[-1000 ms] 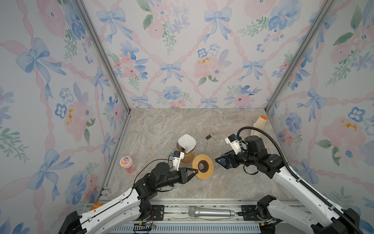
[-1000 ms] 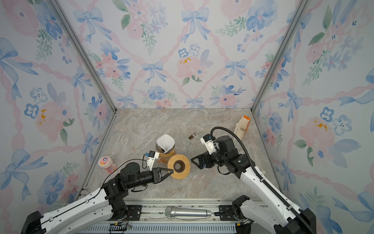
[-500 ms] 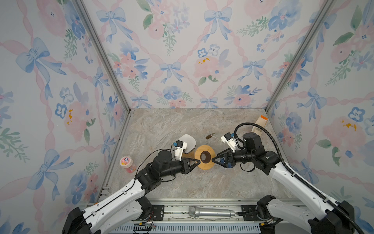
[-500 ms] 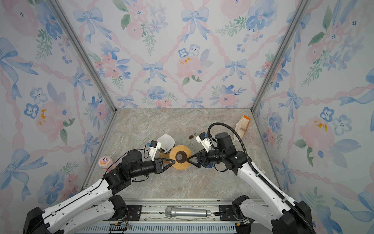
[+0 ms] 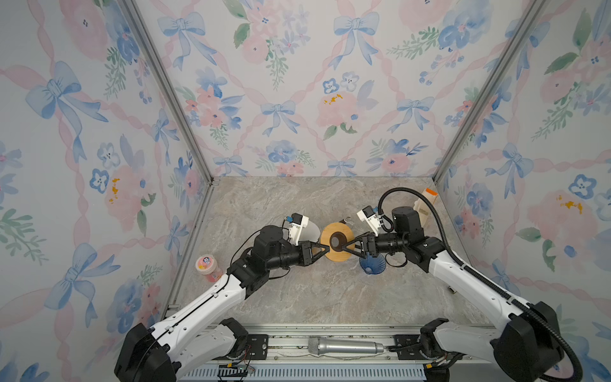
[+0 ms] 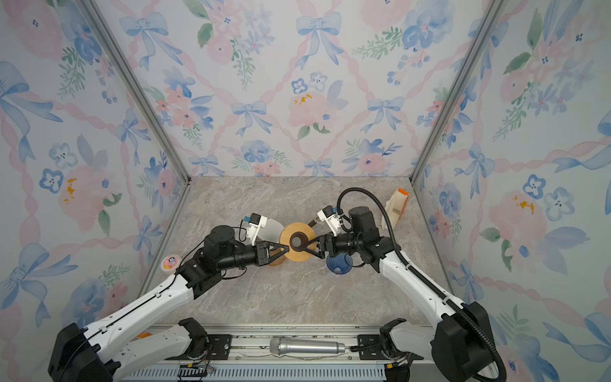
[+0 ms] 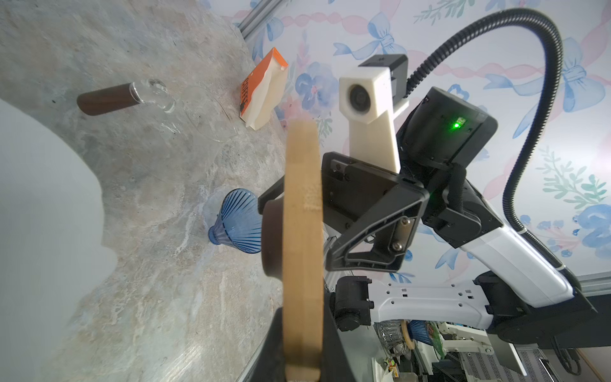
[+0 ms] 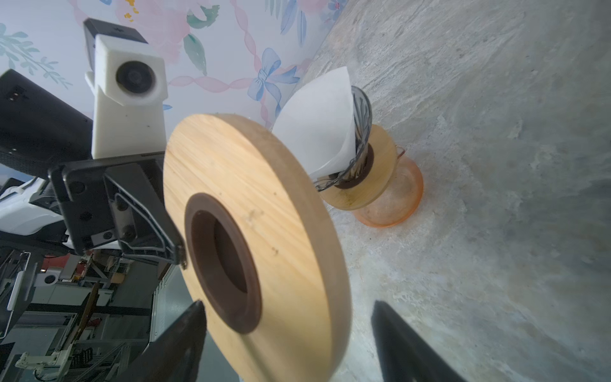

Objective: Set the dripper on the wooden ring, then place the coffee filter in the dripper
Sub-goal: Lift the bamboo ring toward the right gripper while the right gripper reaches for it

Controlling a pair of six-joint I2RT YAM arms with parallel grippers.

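My left jaws were pinched shut on the rim of the wooden disc (image 5: 334, 257); the coffee filter (image 8: 317, 125) sat in the clear dripper (image 8: 363, 115) just beyond them. My right jaws stood wide astride the opposite rim, gripping nothing. Risk noted: a left release before the right bit would likely drop the disc by the blue dripper (image 5: 372, 264) on the table (image 5: 297, 297).

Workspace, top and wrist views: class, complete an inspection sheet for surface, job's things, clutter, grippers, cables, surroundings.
Surface: marble-patterned table.
Job's things: white filter in glass dripper on orange server; blue dripper under right arm; wooden ring held off the table.
Clutter: scoop, coffee box, pink jar, microphone.
Grippers: left gripper shut on ring's rim; right gripper open, fingers straddling opposite edge.
Cables: black hose arcs over right arm.
Surroundings: floral walls.
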